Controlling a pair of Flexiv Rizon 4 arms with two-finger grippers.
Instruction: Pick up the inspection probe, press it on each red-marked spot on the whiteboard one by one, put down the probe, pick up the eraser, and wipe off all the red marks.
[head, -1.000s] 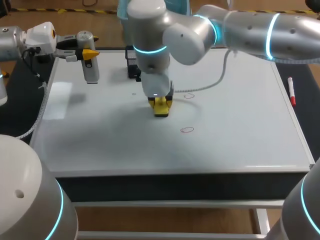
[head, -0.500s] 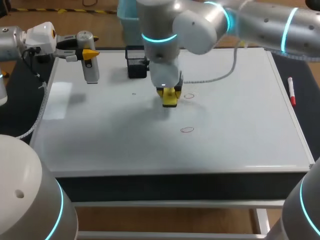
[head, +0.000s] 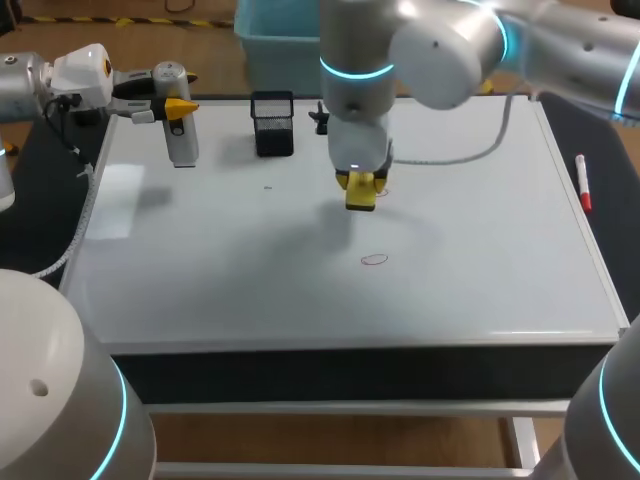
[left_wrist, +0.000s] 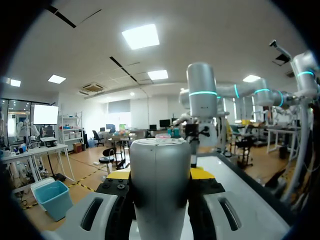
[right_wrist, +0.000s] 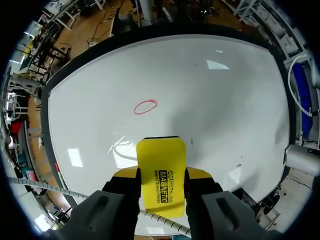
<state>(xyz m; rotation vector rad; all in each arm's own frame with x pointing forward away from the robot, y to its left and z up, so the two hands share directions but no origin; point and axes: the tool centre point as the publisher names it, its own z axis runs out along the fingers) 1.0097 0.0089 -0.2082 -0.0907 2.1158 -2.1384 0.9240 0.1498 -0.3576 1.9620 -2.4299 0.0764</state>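
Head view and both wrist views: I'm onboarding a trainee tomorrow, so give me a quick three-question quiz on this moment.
1. True or false: the right gripper is shut on the yellow eraser.
2. What does the left gripper hold? A) the inspection probe B) the eraser C) nothing
3. Fill in: seen from the right wrist, the red oval mark lies ____ the eraser (ahead of / under).

Key: 1 true; 2 A; 3 ahead of.
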